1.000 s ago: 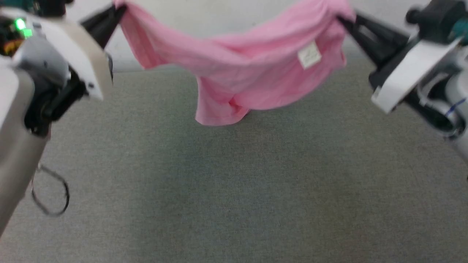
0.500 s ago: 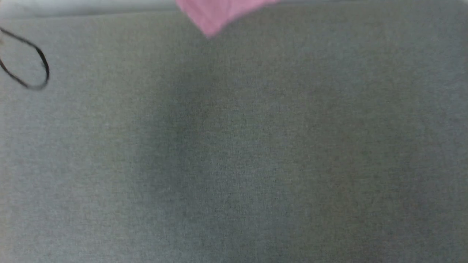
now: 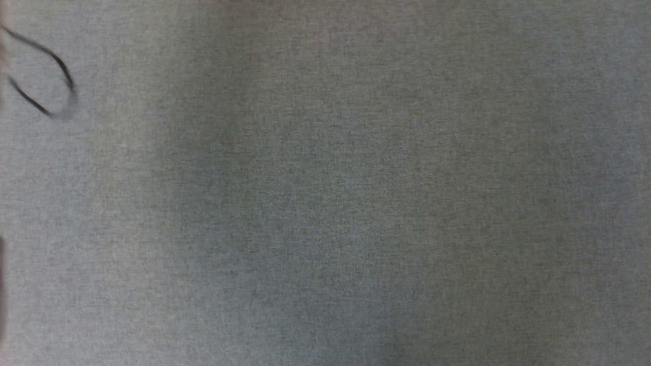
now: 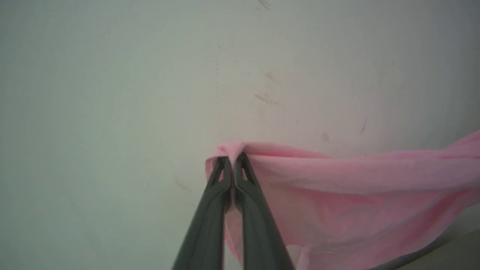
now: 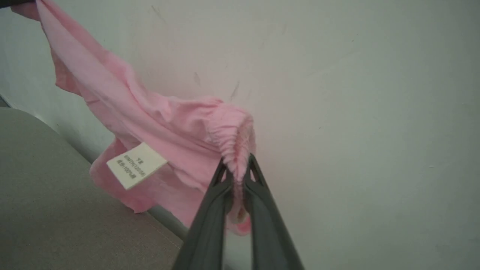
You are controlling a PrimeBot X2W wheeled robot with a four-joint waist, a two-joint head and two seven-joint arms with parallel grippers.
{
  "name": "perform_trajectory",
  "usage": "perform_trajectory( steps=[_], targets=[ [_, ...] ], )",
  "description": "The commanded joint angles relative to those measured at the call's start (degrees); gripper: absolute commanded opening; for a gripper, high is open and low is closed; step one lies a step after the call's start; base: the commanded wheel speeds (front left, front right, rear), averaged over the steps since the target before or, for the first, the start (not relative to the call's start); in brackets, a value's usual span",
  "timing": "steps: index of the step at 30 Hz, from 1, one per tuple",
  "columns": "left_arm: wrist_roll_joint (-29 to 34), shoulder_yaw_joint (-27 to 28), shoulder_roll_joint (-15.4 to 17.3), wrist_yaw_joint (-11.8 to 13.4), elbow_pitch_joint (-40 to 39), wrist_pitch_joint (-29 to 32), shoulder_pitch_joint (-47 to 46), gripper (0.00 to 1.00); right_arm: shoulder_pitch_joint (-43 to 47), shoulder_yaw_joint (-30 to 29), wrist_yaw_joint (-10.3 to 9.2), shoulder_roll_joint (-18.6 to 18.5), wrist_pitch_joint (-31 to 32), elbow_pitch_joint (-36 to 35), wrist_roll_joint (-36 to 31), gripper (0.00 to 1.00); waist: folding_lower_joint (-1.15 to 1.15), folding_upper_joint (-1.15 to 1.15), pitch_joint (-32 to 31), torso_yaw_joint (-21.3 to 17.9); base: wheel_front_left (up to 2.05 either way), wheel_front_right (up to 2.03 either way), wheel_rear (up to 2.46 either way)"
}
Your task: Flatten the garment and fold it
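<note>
Head cam tipped way down: a second ago it framed the garment (image 4: 356,180) up top, now it's grey surface (image 3: 325,203) with the cable loop (image 3: 63,76) upper left.

1. Head view: looks steeply down, from close, on the grey surface (image 3: 325,203).
2. Left wrist view: faces the pale wall (image 4: 112,75), near it.
3. Right wrist view: faces that wall too. The 2 wrist views share the garment (image 4: 356,180); grey surface at its lower left.

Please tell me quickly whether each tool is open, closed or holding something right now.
Left tool: closed, pinching an edge of the pink shorts.
Right tool: closed on the same shorts, at the gathered waistband.
</note>
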Motion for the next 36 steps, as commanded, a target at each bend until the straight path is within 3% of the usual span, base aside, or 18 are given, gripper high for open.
perform_trajectory(
  steps=[1,10,17,29,36],
  targets=[
    [-0.27,-0.22,-0.07,-0.38,0.51,-1.01,2.72,0.0,2.46,1.18,-0.06,0.21,-0.88,0.42,0.57,0.0,-0.02,0.0,-0.62,0.13,0.0,0.0,0.0],
    [-4.71,0.19,1.09,0.02,-2.61,-8.16,26.55,0.0,18.85,12.92,-0.06,-2.35,-6.72,-3.16,2.93,0.0,-0.02,0.0,-8.32,0.08,0.0,0.0,0.0],
    [-7.7,0.07,4.71,4.57,-11.77,-9.44,51.71,0.0,32.36,19.65,-0.06,-5.83,-8.05,-9.06,4.56,0.0,-0.02,0.0,-16.27,-0.67,0.0,0.0,0.0],
    [-13.19,-1.3,10.65,13.14,-27.86,-6.39,84.17,0.0,53.74,21.31,-0.06,-9.83,-7.01,-15.1,3.15,0.0,-0.02,0.0,-25.93,-0.2,0.0,0.0,0.0],
    [-16.06,-2.2,11.69,15.51,-31.87,-5.67,95.13,0.0,62.31,20.75,-0.06,-13.17,-4.86,-18.41,3.76,0.0,-0.02,0.0,-28.69,0.47,0.0,0.0,0.0]
  ],
)
